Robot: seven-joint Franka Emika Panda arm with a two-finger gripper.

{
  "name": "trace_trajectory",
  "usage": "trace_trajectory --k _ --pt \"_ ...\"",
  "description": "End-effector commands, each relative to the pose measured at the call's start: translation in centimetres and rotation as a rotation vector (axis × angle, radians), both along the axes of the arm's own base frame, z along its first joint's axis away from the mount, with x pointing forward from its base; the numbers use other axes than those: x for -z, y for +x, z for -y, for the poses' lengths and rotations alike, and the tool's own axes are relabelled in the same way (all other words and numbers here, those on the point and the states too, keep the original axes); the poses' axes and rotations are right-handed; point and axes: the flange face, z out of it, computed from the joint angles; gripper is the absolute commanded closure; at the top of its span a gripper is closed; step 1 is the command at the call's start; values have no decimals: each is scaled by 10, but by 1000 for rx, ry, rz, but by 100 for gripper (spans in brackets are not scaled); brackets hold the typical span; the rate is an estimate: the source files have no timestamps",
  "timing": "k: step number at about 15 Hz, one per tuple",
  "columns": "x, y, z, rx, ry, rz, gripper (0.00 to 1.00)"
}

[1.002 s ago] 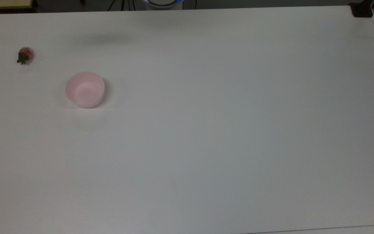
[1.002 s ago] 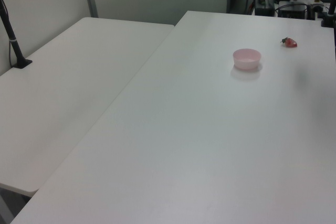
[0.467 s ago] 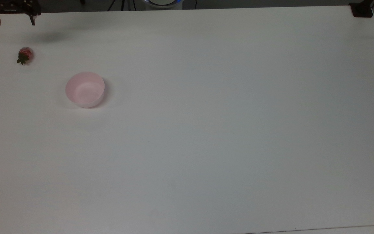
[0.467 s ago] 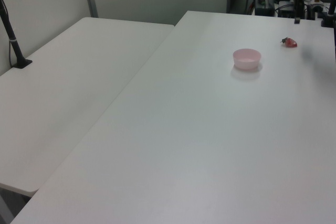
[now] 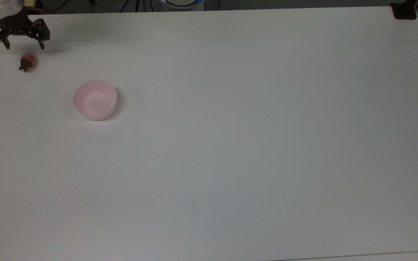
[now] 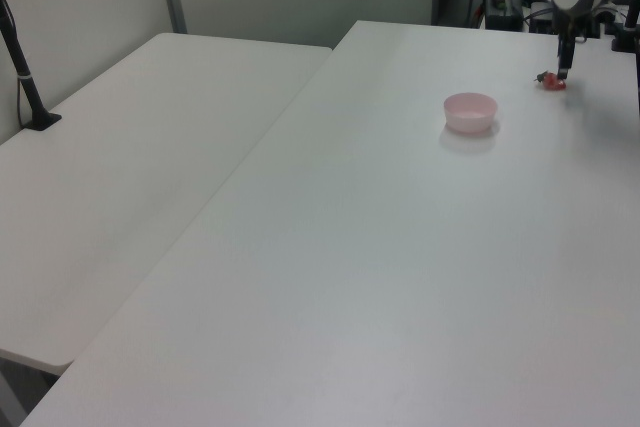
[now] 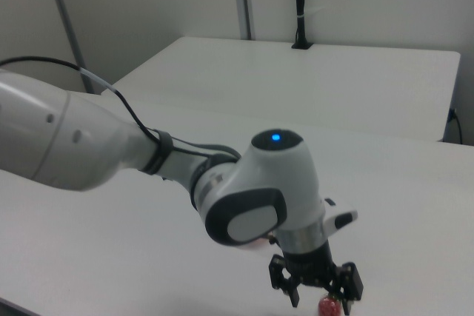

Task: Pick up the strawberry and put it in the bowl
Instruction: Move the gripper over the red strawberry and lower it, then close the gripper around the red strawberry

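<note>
So basically nothing's been accomplished yet, it's all approach at this point. The strawberry [image 5: 28, 62] is sitting on the white counter [image 5: 230, 145], way over in the top view's upper-left corner, not lifted and not touched as far as I can tell. The pink bowl [image 5: 95, 99] is empty and sits near it, at roughly 4 o'clock from the berry in the top view, with a clear gap of bare counter between them.

The end effector [image 5: 24, 45] is hanging just above the strawberry, at about 12 o'clock from it in the top view, fingers spread wide with nothing between them. In the right view you can see the berry [image 7: 329, 306] peeking up right under the spread fingers, so the lineup looks pretty decent.

What's left, in my read: drop down around the berry, close on it, lift, carry it over to the bowl and let go. So pretty much the whole job. The berry's small and rounded, so I'd guess the grab could squirt it sideways if it's off-centre.
</note>
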Motion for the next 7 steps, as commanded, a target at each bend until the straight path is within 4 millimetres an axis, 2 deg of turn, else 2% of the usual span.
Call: trace_trajectory --k 1,3,4,5,6,7 --pt "26 2 -1 2 9 12 0" --pt "29 3 -1 14 14 10 13" --pt "29 4 -3 26 21 19 28" --pt "29 5 -3 42 33 35 50" --pt "28 5 -3 56 45 49 67" --pt "27 5 -3 66 54 61 79"
